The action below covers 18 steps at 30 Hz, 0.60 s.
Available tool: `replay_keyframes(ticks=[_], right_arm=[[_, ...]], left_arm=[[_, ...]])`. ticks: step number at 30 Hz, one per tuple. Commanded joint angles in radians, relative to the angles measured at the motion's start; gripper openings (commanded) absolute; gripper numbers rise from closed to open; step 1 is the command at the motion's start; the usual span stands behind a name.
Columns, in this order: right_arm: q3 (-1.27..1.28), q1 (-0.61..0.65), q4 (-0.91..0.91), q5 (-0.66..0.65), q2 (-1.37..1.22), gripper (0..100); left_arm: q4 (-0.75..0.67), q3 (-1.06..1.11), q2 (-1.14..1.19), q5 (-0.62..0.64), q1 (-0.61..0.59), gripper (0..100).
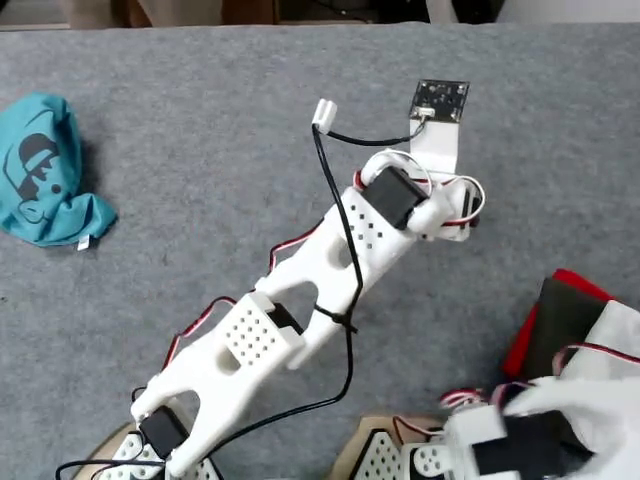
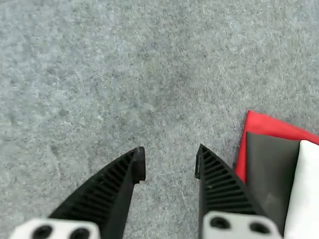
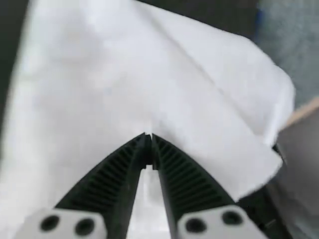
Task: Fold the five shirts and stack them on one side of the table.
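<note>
Right fingers (image 3: 124,172) pinch the white shirt (image 3: 99,84).

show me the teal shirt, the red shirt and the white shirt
teal shirt (image 1: 45,170), high view, middle of the crumpled bundle
red shirt (image 2: 259,124), left wrist view, its exposed corner
white shirt (image 3: 124,74), right wrist view, middle of the cloth

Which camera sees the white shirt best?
The right wrist view: the white shirt spreads wide there, pinched in the right hand. The high view catches one corner; the left wrist view, just a strip.
</note>
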<state>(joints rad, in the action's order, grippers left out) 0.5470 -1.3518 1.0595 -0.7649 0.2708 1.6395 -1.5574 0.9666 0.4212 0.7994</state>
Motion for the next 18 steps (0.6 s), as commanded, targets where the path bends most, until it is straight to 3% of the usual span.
replay_keyframes(ticks=[1,10,18], right_arm=[[-0.174,-0.099,-0.025,-0.012,-0.133,0.5],[-0.555,-0.122,-0.052,-0.006,-0.435,0.5],[-0.697,-0.122,-0.118,-0.005,-0.524,0.5]], left_arm=[[0.005,-0.034,-0.004,-0.008,-0.006,17],[-0.002,-0.032,-0.002,-0.008,-0.003,17],[-0.002,-0.032,-0.002,-0.009,-0.008,17]])
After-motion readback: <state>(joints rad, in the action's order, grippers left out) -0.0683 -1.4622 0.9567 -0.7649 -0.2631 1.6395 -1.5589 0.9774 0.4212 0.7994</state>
